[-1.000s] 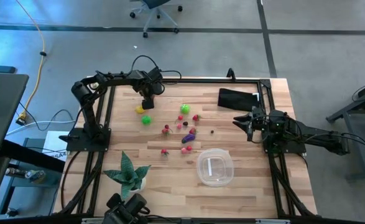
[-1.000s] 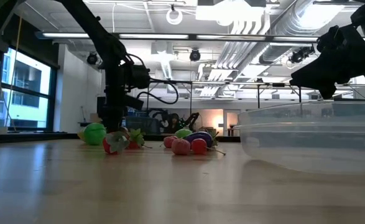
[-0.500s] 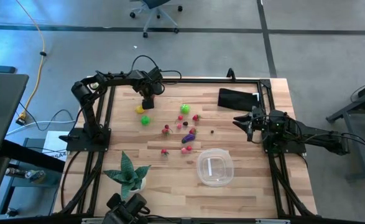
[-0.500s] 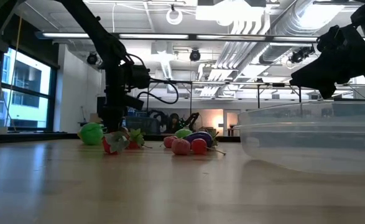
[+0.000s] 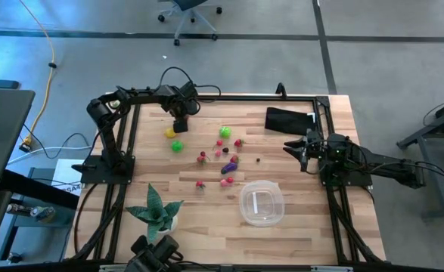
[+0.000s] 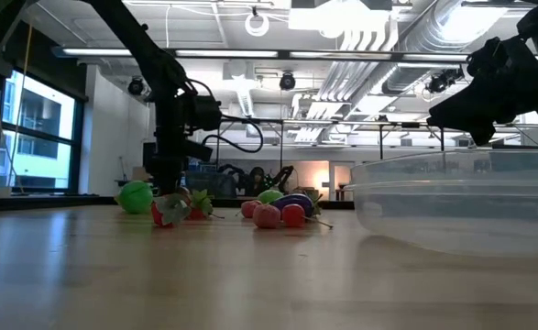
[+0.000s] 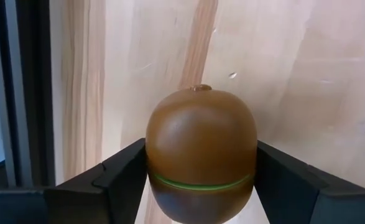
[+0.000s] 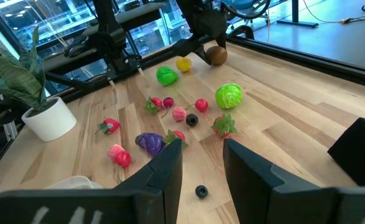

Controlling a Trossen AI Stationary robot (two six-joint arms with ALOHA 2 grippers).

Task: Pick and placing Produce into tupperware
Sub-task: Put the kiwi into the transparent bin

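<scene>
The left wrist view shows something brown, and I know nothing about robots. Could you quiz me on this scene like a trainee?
1. True or false: the tupperware already holds produce.
2. What sits between the fingers of the left end effector? A) the brown fruit B) a purple piece C) a yellow piece
3. Fill in: the ___ arm waits near the black pouch.

Key: 1 false; 2 A; 3 right (the right end effector hangs open, holding nothing).
</scene>
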